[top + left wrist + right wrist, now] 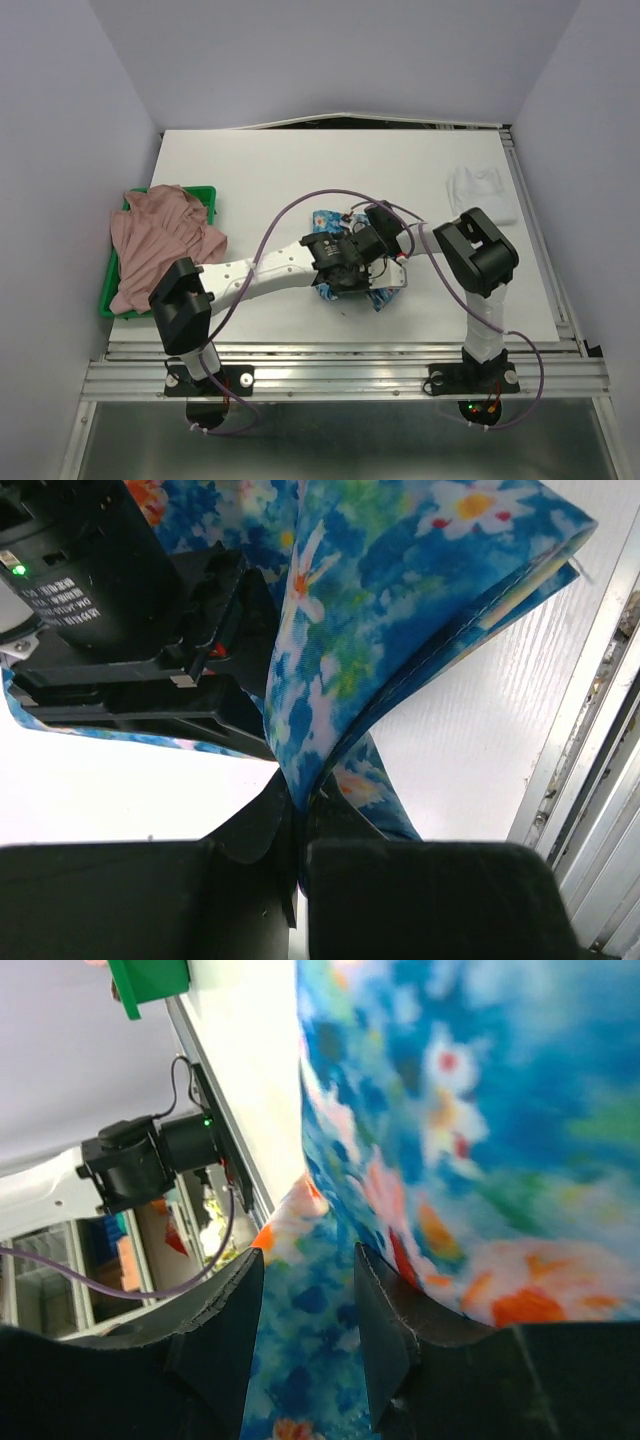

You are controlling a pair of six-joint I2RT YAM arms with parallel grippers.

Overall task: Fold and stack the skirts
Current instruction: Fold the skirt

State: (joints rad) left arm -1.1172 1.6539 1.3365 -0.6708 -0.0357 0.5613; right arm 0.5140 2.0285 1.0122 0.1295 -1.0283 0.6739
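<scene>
Nothing is stacked yet: the blue skirt (324, 216), mid-table, seems mid-fold, clamped by the left gripper (298, 820) with the right gripper (310, 1290) jaws apart at it, while the pink skirt (160, 240) lies crumpled left and the white skirt (480, 195) far right.

Field note: I am stretching my left arm (262, 272) low toward centre, left pincer (298, 825) pinching the blue skirt (400, 600). My right arm (478, 255) is bending inward, right pincer (308, 1270) standing with jaws apart.

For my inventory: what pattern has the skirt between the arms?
Blue skirt with white, red, yellow flowers; left wrist view shows best.
</scene>
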